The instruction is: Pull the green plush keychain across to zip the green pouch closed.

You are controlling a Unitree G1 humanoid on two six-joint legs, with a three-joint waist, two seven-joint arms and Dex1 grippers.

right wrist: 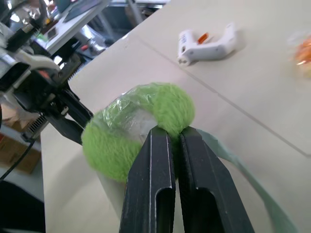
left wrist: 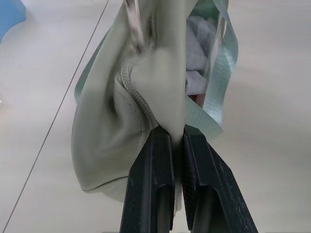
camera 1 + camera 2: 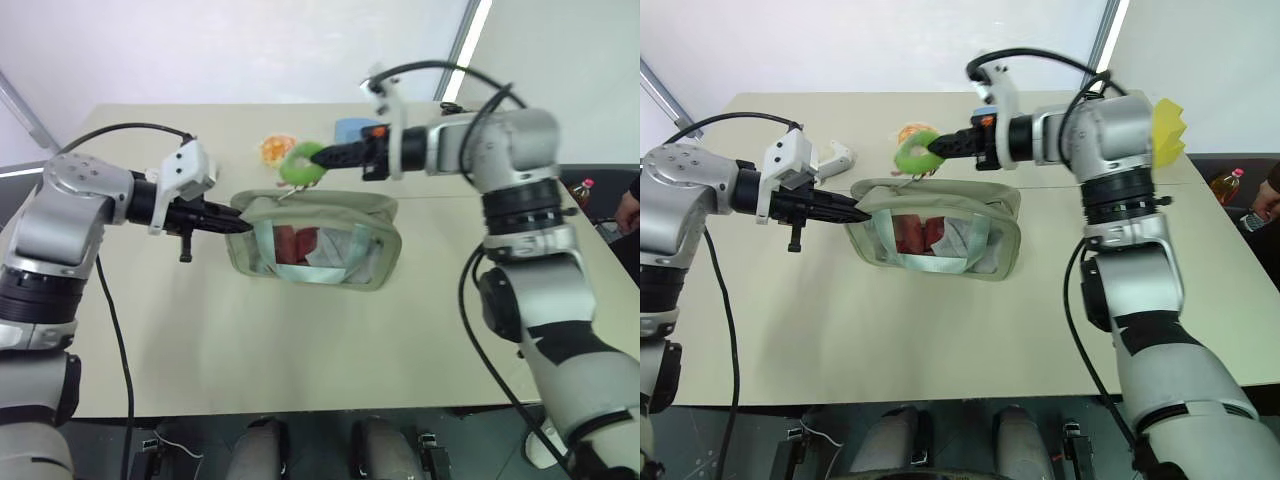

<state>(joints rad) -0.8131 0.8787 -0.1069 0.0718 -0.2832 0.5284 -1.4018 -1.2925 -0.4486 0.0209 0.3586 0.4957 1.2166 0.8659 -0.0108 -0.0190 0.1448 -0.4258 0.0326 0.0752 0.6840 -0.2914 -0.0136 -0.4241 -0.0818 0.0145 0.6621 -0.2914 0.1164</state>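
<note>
so progress check: both grips are on, but the actual zipping looks like it's all still ahead. the table (image 3: pixel 300 370) carries one green pouch (image 3: pixel 385 215), standing on edge near the middle with its clear window facing the camera and red and white stuff showing through. the top edge looks slack and gaping, so i'd call the zipper open or mostly open, though i can't make out the teeth well enough to say how far the pull has run. the left gripper (image 3: pixel 243 226) has its jaws squeezed right down on the pouch's left end, a fold of fabric pinched between the two black fingers, so the anchor is sorted. the right gripper (image 3: pixel 320 156) is clamped tight too, on the one green plush keychain (image 3: pixel 298 168), which sits just above the pouch's top edge toward that same left end, fairly near the left gripper. since the ring is at the end that's being held, my guess is the whole pull across to the far end is left to do. head count, big to small: one table, one pouch, one white glue gun (image 1: pixel 206 43) lying off by the left arm, one blue block (image 3: pixel 352 129) behind the right gripper, one orange-yellow round thing (image 3: pixel 275 149) beside the keychain, one keychain.
</note>
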